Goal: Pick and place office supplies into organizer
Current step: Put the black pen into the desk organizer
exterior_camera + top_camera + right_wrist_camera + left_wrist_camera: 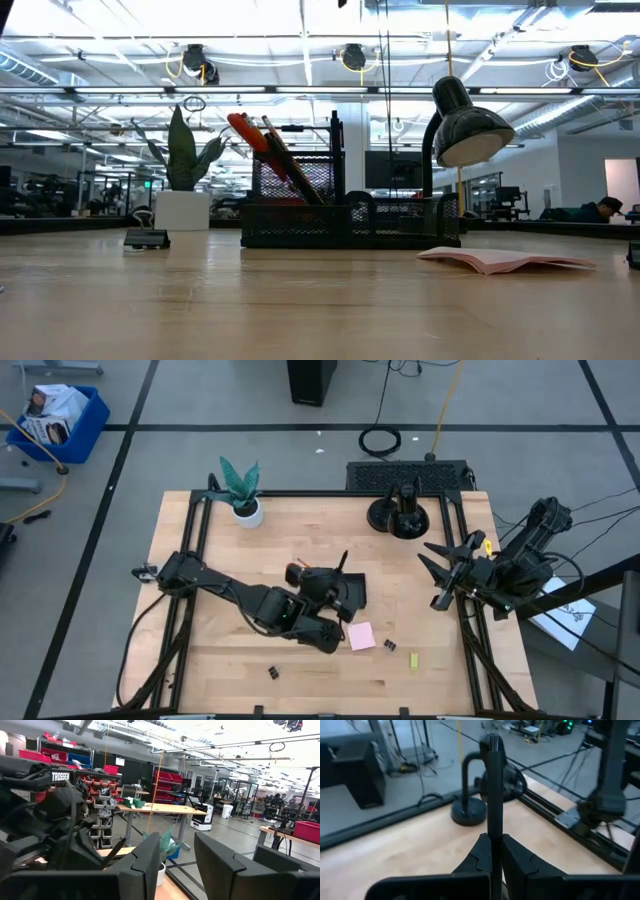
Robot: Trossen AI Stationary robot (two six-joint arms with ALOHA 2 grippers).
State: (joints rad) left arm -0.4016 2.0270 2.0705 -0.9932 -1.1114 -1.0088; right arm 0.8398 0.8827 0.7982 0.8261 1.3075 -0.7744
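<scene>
Slim black pen is clamped between the left gripper's two dark fingers, shaft standing up out of the pinch along the fingers' own line, cap end clear above them; in the high view the pen pokes up and away from the gripper, right over the low black mesh desk organizer at table centre; so the thing is already in hand and above its target, and the relation that counts is pen axis versus compartment opening; I judge it must be kept near upright to drop into the tall pen cup.

In the low view the organizer already holds red-handled scissors and a leaning pen or pencil in its tall left section; which slot lies under the held pen I cannot tell.

Loose items left: pink sticky-note pad just beside the left arm, small black binder clips near the front edge, more clips, small yellow-green piece.

Left arm is clearly nearer; right gripper waits at the table's right edge, well apart, fingers apart and holding nothing.
</scene>
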